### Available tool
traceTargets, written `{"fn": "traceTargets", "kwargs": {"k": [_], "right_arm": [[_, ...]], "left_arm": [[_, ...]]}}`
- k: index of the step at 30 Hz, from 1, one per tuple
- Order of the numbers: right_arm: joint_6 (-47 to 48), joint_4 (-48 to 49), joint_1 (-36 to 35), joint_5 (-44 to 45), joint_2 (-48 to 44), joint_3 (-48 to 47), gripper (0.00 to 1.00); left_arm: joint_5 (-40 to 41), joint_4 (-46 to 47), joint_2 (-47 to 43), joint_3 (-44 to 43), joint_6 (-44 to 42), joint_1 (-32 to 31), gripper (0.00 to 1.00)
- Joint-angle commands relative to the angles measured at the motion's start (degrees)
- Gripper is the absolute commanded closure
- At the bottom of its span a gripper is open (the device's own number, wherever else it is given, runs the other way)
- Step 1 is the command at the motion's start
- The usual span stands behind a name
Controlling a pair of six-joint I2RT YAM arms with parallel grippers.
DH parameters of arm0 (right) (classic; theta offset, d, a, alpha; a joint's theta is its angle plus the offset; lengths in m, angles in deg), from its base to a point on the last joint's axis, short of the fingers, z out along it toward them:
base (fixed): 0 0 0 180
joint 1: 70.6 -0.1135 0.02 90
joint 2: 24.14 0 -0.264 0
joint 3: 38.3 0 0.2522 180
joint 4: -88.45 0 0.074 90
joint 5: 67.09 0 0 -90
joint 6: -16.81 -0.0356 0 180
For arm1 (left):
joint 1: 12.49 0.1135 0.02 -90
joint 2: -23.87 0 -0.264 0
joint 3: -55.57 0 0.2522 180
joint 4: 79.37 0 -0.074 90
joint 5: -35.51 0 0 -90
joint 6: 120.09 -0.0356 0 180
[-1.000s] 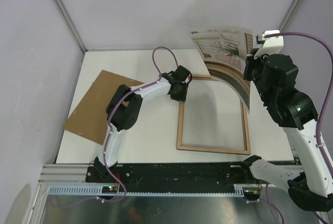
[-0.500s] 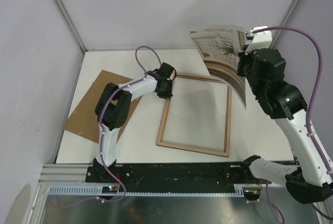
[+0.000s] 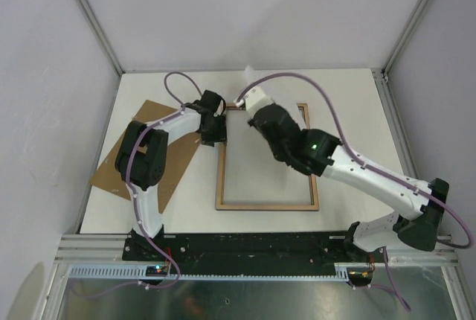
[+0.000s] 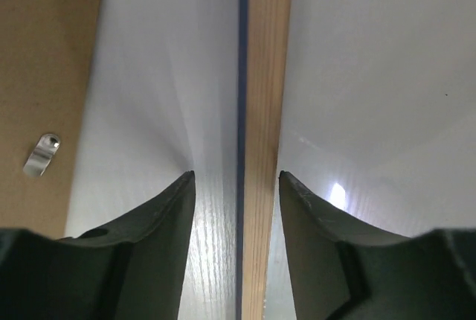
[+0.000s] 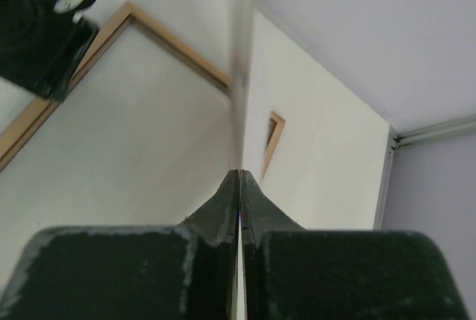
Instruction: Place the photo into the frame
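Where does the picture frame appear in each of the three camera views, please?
Top external: the frame lies flat at mid-table, wood side up.
Left wrist: one rail of it runs up the middle, between the fingers.
Right wrist: its rails cross the upper left, beside the edge-on photo.
Shared landmark: the left gripper, straddling the frame's left rail near the far corner; in the right wrist view, the dark shape top left.

Built of white links and black joints in left arm [image 3: 149,205] and right arm [image 3: 372,178]; trailing purple cables [image 3: 178,76]; tipped with dark tapered fingers [image 4: 152,242].
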Motion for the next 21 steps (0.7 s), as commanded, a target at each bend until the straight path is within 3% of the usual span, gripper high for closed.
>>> {"fn": "traceTargets", "kwargs": {"k": [1,7,16,21], "right_arm": [[-2.39,0.53,-4.44,0.95,0.44,2.14,1.0],[-8.47,0.41,-11.42,-4.52,5.58,5.18,1.0],[-15.65,3.14,-15.37,-9.65,12.59,11.11,1.0],[-18.29,3.86,-15.27,-13.65,11.62,13.7,0.82]], "left_arm": [[-3.72,-0.27,-6.72,0.99,1.89,3.47,0.44],[-5.05,0.69,-12.67,4.08,5.74,9.31,0.33],[-8.16,3.51,-16.09,11.53,7.6,15.85,0.32],[-12.64,5.21,-16.18,13.94,8.48,16.27,0.31]]}}
